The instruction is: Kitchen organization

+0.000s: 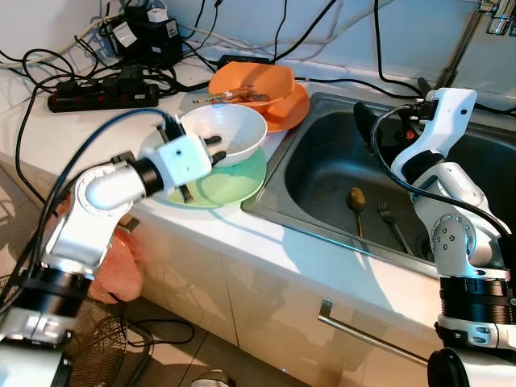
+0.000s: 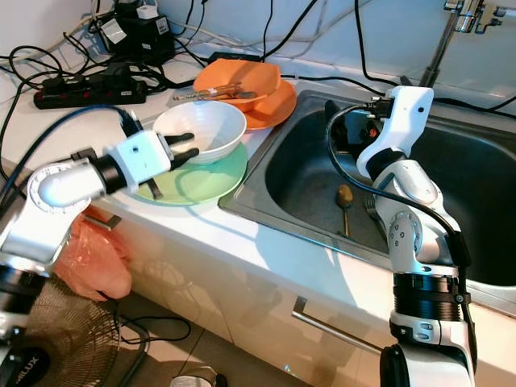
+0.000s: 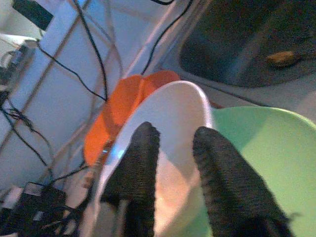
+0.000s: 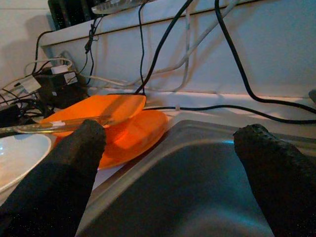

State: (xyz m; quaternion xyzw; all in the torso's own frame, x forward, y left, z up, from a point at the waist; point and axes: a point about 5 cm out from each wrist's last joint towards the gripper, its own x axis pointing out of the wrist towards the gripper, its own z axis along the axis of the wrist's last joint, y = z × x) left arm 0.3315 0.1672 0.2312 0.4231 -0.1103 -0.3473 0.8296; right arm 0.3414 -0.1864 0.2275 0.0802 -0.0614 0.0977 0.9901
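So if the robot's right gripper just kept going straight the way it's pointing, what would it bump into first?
Probably the wall behind the sink. The right gripper hangs open over the basin, aimed at it, though depth is hard to judge.

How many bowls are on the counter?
2. A round white bowl sits on the flat green plate, at the left end effector. A squarish orange bowl sits on the orange plate beside the sink. Others may be hidden.
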